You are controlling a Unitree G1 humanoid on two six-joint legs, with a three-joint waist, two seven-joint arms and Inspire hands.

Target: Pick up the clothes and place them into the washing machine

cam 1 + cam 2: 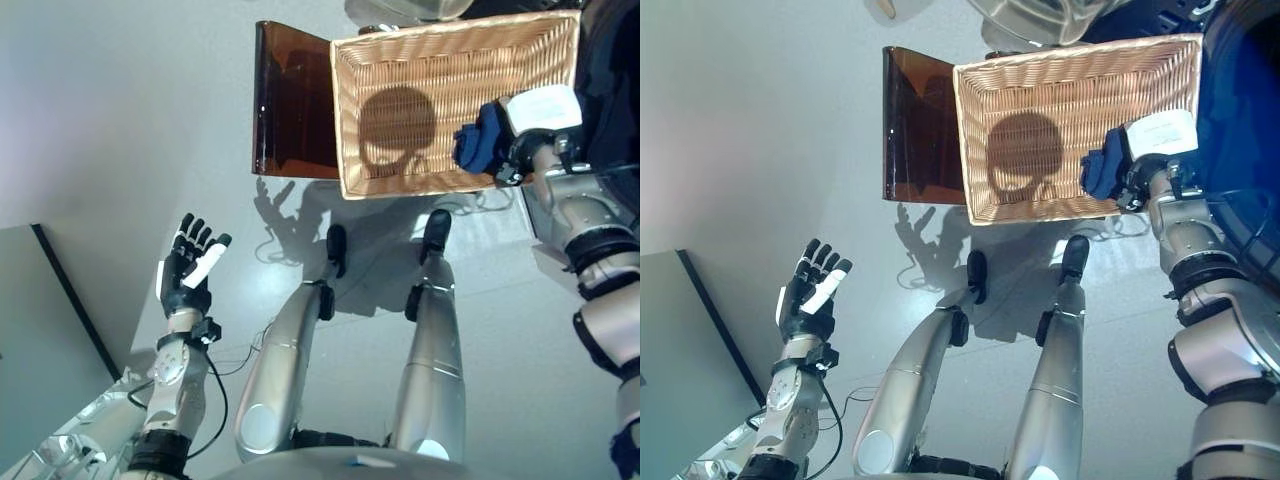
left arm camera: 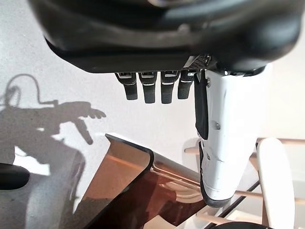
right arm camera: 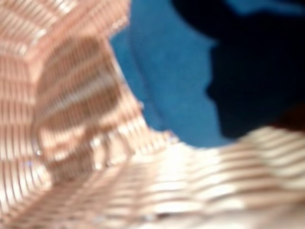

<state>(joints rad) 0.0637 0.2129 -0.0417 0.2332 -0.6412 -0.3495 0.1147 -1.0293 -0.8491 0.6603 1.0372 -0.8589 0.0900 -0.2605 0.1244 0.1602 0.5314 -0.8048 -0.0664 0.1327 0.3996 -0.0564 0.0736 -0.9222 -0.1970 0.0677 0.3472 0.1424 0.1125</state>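
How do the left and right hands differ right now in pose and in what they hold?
The left hand is held over bare floor with its fingers straight and spread, holding nothing; the right hand is at the edge of the wicker basket, open at blue cloth. The left hand is far from the basket, while the right hand reaches over its rim. Both are dark hands with a white part on silver-grey arms.

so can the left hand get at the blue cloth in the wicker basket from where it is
Probably not: the left hand hangs open over bare floor, well apart from the woven wicker basket, where the right hand is already at the blue cloth.
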